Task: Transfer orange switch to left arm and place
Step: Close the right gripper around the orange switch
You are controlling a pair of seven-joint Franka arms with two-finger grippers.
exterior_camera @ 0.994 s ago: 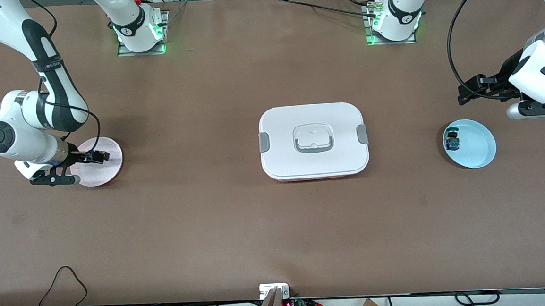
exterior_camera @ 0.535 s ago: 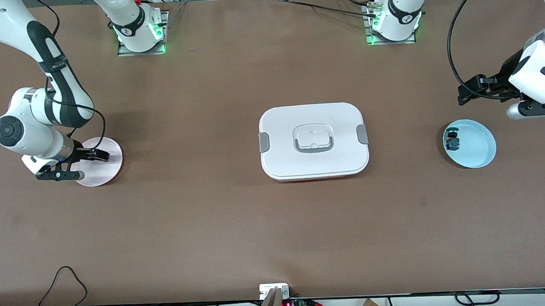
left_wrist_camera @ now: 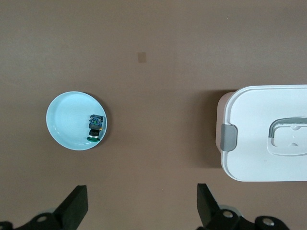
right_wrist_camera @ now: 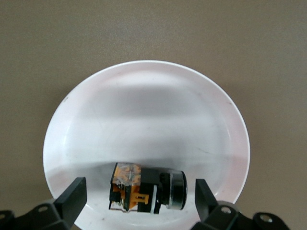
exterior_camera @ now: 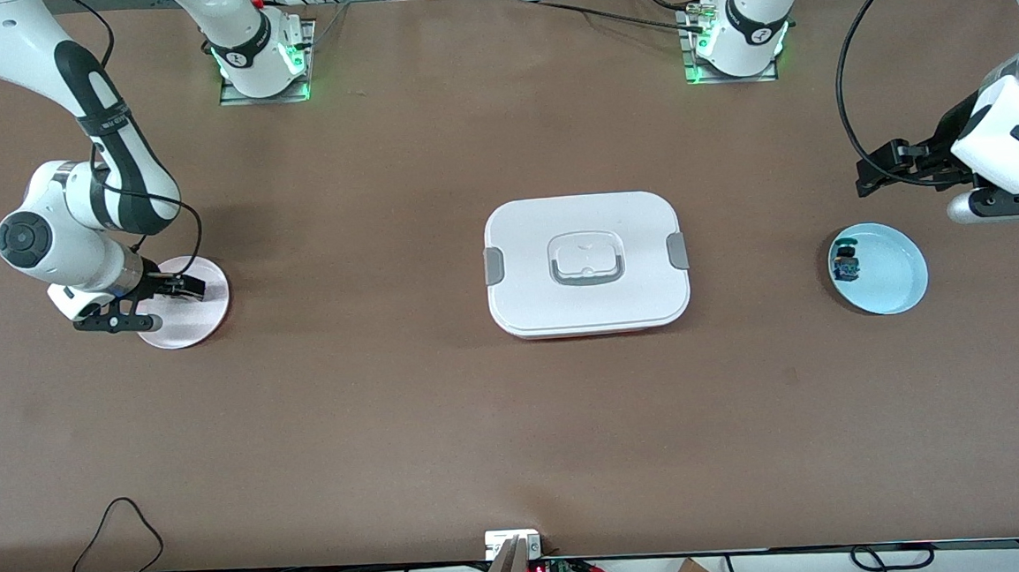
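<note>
The orange switch lies on its side on the pink plate, which shows white in the right wrist view. My right gripper is low over this plate at the right arm's end of the table. It is open, with a finger on each side of the switch and a gap at both. In the front view the gripper hides the switch. My left gripper is open and empty, waiting above the table beside the blue plate. The white box sits mid-table between the plates.
A small black switch with a blue-green body lies in the blue plate, also in the left wrist view. The box edge shows there too. Cables and a small device line the table's front edge.
The right arm's wrist has shifted toward the box end and settled closer over the pink plate; its fingertips stay over the same spot. The left arm has not moved.
</note>
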